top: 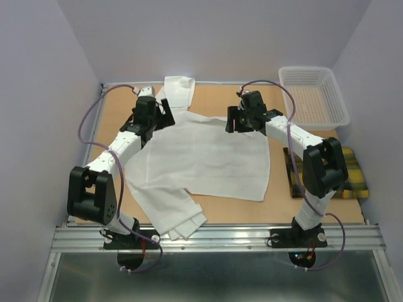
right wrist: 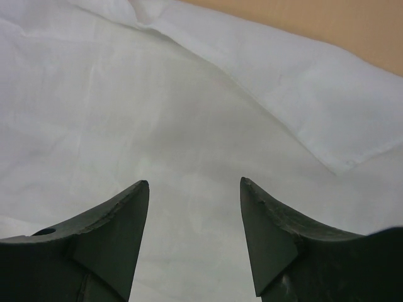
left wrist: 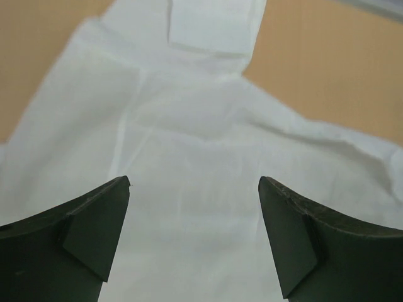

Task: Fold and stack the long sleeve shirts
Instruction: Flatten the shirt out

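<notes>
The white shirt (top: 201,157) lies spread on the tan table, one sleeve reaching the back wall and one hanging toward the front edge. My left gripper (top: 162,119) hovers open over its back left part, white cloth (left wrist: 189,157) between the fingers. My right gripper (top: 232,121) hovers open over its back right edge, cloth (right wrist: 189,126) below it. The yellow-and-dark plaid shirt (top: 352,170) lies folded at the right edge, partly hidden by my right arm.
A white mesh basket (top: 313,94) stands at the back right corner. The walls close in the table on three sides. The metal rail (top: 214,238) runs along the front edge. The far sleeve end (top: 178,89) touches the back wall.
</notes>
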You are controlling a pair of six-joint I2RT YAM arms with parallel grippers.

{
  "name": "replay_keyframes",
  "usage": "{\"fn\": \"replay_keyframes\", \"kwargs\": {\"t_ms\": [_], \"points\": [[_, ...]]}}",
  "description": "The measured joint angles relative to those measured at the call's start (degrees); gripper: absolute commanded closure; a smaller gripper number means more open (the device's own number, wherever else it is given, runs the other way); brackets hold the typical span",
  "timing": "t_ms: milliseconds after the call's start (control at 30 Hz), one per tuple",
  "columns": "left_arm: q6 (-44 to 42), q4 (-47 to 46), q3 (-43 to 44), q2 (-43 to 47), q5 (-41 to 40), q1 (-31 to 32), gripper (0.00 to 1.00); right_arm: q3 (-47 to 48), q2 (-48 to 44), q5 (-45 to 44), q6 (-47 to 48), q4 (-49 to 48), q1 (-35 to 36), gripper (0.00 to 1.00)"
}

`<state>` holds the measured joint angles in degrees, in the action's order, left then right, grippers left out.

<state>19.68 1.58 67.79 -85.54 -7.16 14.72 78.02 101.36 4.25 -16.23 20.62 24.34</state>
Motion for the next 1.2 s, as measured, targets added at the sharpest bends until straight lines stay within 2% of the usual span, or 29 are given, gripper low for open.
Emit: {"fn": "replay_keyframes", "kwargs": {"t_ms": [100,267,500,867,1200], "points": [[2.4,2.3,-11.5,-0.1,3.6,0.7,0.05,2.3,3.8,1.8,0.4,0.0,0.0,0.36],[3.7,5.5,-18.8,-0.2,5.7,0.9,0.05,5.4,9.9,2.9,1.0,-0.1,0.0,0.36],[4.3,4.7,-21.0,-1.4,8.0,0.9,0.05,9.5,17.4,1.9,2.4,0.0,0.0,0.35],[4.2,2.9,-22.4,-2.6,9.3,0.9,0.05,17.2,23.1,-9.9,9.3,0.3,-1.3,0.34],[3.8,1.7,-22.6,-2.8,9.7,0.9,0.05,34.1,32.8,-19.6,16.4,0.5,-9.0,0.31]]}}
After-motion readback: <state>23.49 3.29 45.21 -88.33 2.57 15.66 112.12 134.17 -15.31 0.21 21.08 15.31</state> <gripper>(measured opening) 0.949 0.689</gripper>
